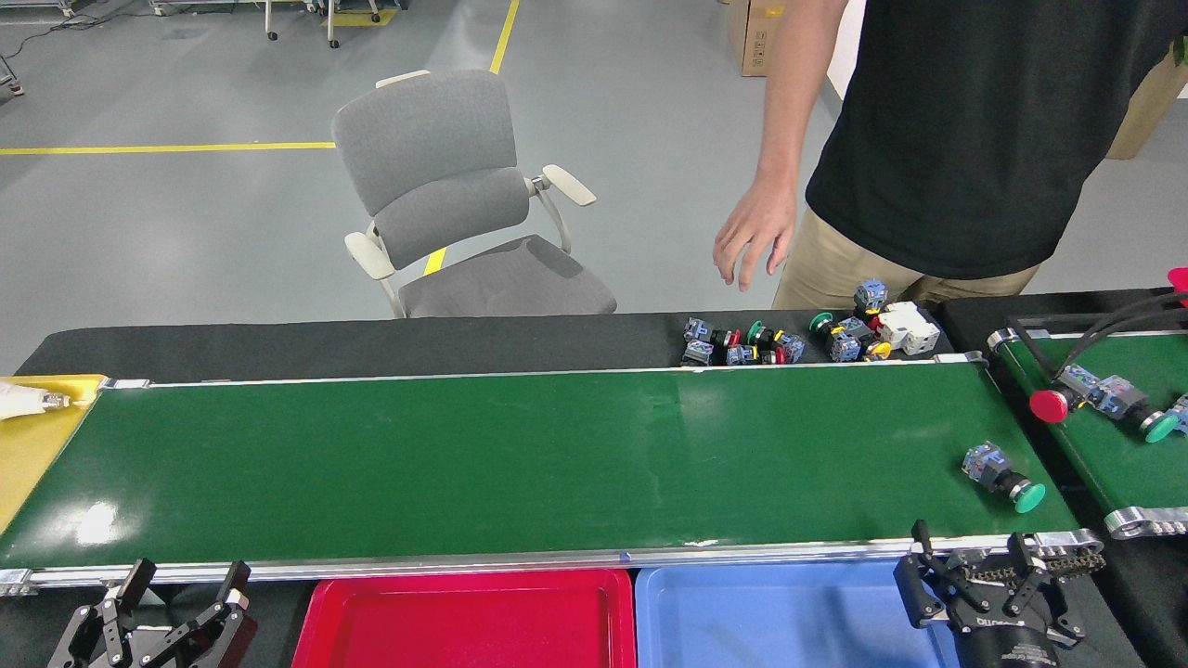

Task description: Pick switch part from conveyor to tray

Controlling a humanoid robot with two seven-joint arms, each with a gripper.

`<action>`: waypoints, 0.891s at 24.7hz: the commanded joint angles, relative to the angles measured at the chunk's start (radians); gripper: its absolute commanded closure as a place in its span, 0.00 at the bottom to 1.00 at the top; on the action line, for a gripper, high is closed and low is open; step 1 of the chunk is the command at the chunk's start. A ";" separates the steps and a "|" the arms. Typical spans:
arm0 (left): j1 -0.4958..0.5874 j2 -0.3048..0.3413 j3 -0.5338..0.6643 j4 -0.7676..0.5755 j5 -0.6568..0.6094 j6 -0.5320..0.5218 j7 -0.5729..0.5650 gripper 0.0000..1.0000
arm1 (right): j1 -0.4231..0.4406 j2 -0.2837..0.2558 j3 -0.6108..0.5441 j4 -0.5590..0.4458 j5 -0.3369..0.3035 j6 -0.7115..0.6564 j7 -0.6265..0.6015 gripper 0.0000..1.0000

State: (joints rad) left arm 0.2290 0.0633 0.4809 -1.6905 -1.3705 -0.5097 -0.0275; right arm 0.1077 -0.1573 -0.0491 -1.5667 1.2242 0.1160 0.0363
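Observation:
One switch part [1000, 475], a blue-grey body with a green round cap, lies on the long dark-green conveyor [520, 459] near its right end. My right gripper [974, 568] stands open just below the belt's near rail, over the right end of the blue tray [789, 617], with nothing between its fingers. Below the belt's left end my left gripper [181, 598] is open and holds nothing. The red tray [469, 620] lies beside the blue one under the belt's near edge.
A shorter green belt [1114, 436] at the right carries several switch parts [1095, 397]. More parts [789, 341] lie on the black ledge behind the conveyor. A person in a black shirt [965, 139] stands there, a hand [754, 232] hanging. A grey chair [464, 204] stands behind; a yellow surface [32, 436] at the left.

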 commanded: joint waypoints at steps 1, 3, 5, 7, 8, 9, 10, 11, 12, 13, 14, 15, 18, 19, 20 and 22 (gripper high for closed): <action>-0.008 0.010 0.001 -0.009 0.002 -0.003 0.008 0.00 | -0.037 -0.010 -0.008 0.014 -0.003 0.002 0.066 0.01; -0.008 0.010 -0.001 -0.009 0.002 -0.003 0.006 0.00 | -0.066 -0.010 -0.011 0.037 -0.003 0.001 0.073 0.01; -0.010 0.012 -0.001 -0.009 0.001 -0.004 0.006 0.00 | -0.091 -0.016 -0.011 0.059 -0.003 0.002 0.074 0.01; -0.017 0.012 -0.002 -0.009 -0.001 -0.004 0.003 0.00 | -0.112 -0.019 -0.011 0.089 -0.003 0.001 0.076 0.01; -0.020 0.012 -0.002 -0.009 -0.001 -0.006 0.001 0.00 | -0.125 -0.019 -0.009 0.103 -0.003 0.001 0.077 0.01; -0.023 0.012 -0.002 -0.008 -0.001 -0.012 0.001 0.00 | -0.148 -0.018 -0.009 0.123 -0.002 0.001 0.083 0.02; -0.027 0.012 -0.004 -0.009 -0.001 -0.016 0.001 0.00 | -0.164 -0.021 -0.006 0.142 -0.002 0.001 0.096 0.03; -0.031 0.012 -0.004 -0.008 -0.001 -0.016 0.000 0.00 | -0.180 -0.024 -0.003 0.157 -0.002 -0.001 0.114 0.07; -0.034 0.012 -0.004 -0.006 -0.002 -0.016 0.000 0.00 | -0.194 -0.025 0.000 0.171 -0.002 -0.003 0.131 0.16; -0.037 0.012 -0.004 -0.005 -0.002 -0.016 0.000 0.00 | -0.200 -0.025 0.000 0.175 -0.002 -0.007 0.135 0.25; -0.042 0.012 -0.004 -0.003 -0.002 -0.016 0.000 0.00 | -0.203 -0.025 0.002 0.178 -0.002 -0.009 0.135 0.36; -0.046 0.012 -0.004 0.000 -0.001 -0.016 0.000 0.00 | -0.203 -0.027 0.002 0.177 -0.002 -0.010 0.135 0.50; -0.056 0.013 -0.004 0.006 -0.002 -0.016 -0.002 0.00 | -0.204 -0.027 0.003 0.177 -0.002 -0.015 0.132 0.76; -0.059 0.013 -0.004 0.008 -0.002 -0.016 -0.002 0.00 | -0.204 -0.027 0.003 0.177 -0.002 -0.029 0.132 0.78; -0.059 0.013 -0.002 0.008 -0.001 -0.016 -0.002 0.00 | -0.204 -0.027 0.003 0.177 -0.002 -0.049 0.131 0.81; -0.059 0.013 -0.004 0.008 -0.001 -0.016 -0.002 0.00 | -0.198 -0.024 0.003 0.172 -0.003 -0.102 0.129 0.84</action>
State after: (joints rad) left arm 0.1792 0.0636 0.4760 -1.6750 -1.3718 -0.5247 -0.0319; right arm -0.0801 -0.1720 -0.0437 -1.3795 1.2231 0.0527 0.1694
